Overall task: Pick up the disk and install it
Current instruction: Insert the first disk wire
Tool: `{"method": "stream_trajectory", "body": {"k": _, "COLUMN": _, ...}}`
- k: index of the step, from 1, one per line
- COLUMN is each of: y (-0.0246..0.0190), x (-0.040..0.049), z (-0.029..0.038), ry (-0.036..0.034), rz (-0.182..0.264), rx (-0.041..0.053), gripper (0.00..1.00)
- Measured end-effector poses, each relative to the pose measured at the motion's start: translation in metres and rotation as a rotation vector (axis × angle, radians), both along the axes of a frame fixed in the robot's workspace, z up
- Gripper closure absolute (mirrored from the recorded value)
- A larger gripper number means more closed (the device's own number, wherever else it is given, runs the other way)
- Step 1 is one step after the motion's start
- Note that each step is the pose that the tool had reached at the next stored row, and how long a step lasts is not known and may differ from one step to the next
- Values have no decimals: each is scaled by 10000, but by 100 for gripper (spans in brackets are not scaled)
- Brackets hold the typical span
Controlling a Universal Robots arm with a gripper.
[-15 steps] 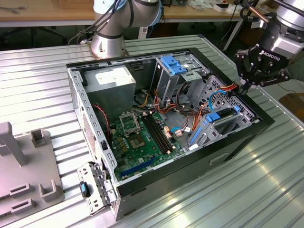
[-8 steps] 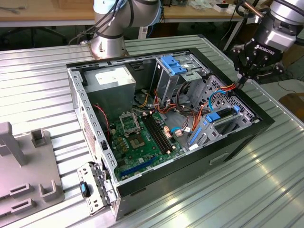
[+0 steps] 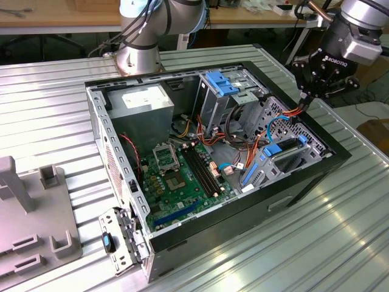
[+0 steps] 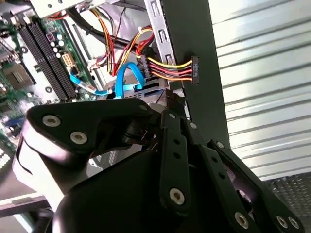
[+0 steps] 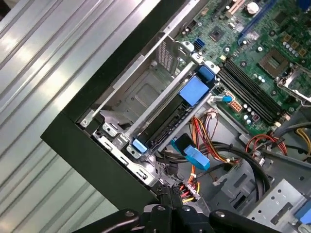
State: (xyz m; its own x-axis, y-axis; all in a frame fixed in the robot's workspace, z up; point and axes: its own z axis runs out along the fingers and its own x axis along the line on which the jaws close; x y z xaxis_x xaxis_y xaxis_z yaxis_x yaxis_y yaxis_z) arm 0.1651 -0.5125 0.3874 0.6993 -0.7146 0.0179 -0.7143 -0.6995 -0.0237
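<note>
The disk (image 3: pixel 284 156) lies flat in the metal bay at the corner of the open computer case (image 3: pixel 182 234) on the exterior view's right. Its dark face (image 5: pixel 167 119) sits between blue carrier rails, with a blue tab on top. My gripper (image 3: pixel 306 100) hangs above that bay near the case's rim, apart from the disk. Its fingers (image 4: pixel 171 145) are drawn together, so it is shut. A black power connector (image 4: pixel 194 70) on red, yellow and black wires sticks out just beyond the fingertips; I cannot tell whether it touches them. My gripper (image 5: pixel 170 209) also appears in the first wrist view.
The green motherboard (image 3: pixel 188 173) fills the case floor, with the grey power supply (image 3: pixel 143 100) and a drive cage with a blue latch (image 3: pixel 222 82) behind it. The arm's base (image 3: pixel 140 55) stands behind the case. A grey fixture (image 3: pixel 30 213) sits on the ribbed table at the exterior view's left.
</note>
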Motion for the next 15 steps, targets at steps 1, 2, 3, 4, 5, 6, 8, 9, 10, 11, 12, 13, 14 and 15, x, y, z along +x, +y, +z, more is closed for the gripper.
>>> {"method": "stream_trajectory", "body": {"k": 1, "y": 0, "x": 0, "z": -3, "ry": 0, "rz": 365, "rx": 0, "gripper": 89}}
{"method": "stream_trajectory", "body": {"k": 2, "y": 0, "x": 0, "z": -6, "ry": 1, "rz": 893, "rx": 2, "gripper": 89}}
{"method": "stream_trajectory", "body": {"k": 3, "y": 0, "x": 0, "z": -7, "ry": 0, "rz": 1096, "rx": 1, "gripper": 89}}
{"method": "stream_trajectory", "body": {"k": 4, "y": 0, "x": 0, "z": -8, "ry": 1, "rz": 1277, "rx": 1, "gripper": 89}}
{"method": "stream_trajectory", "body": {"k": 5, "y": 0, "x": 1, "z": -9, "ry": 0, "rz": 1544, "rx": 1, "gripper": 89}}
{"method": "stream_trajectory", "body": {"k": 6, "y": 1, "x": 2, "z": -9, "ry": 1, "rz": 1741, "rx": 2, "gripper": 89}}
{"method": "stream_trajectory", "body": {"k": 8, "y": 2, "x": 2, "z": -9, "ry": 1, "rz": 2024, "rx": 1, "gripper": 89}}
{"method": "stream_trajectory", "body": {"k": 9, "y": 2, "x": 2, "z": -9, "ry": 1, "rz": 2217, "rx": 1, "gripper": 89}}
{"method": "stream_trajectory", "body": {"k": 10, "y": 3, "x": 2, "z": -9, "ry": 0, "rz": 2401, "rx": 1, "gripper": 89}}
{"method": "stream_trajectory", "body": {"k": 11, "y": 2, "x": 2, "z": -10, "ry": 1, "rz": 2803, "rx": 0, "gripper": 89}}
{"method": "stream_trajectory", "body": {"k": 12, "y": 3, "x": 2, "z": -11, "ry": 0, "rz": 3278, "rx": 1, "gripper": 89}}
{"method": "stream_trajectory", "body": {"k": 13, "y": 2, "x": 2, "z": -12, "ry": 1, "rz": 3615, "rx": 1, "gripper": 89}}
{"method": "stream_trajectory", "body": {"k": 14, "y": 2, "x": 2, "z": -14, "ry": 1, "rz": 3931, "rx": 1, "gripper": 89}}
{"method": "stream_trajectory", "body": {"k": 15, "y": 2, "x": 2, "z": -16, "ry": 1, "rz": 4269, "rx": 0, "gripper": 89}}
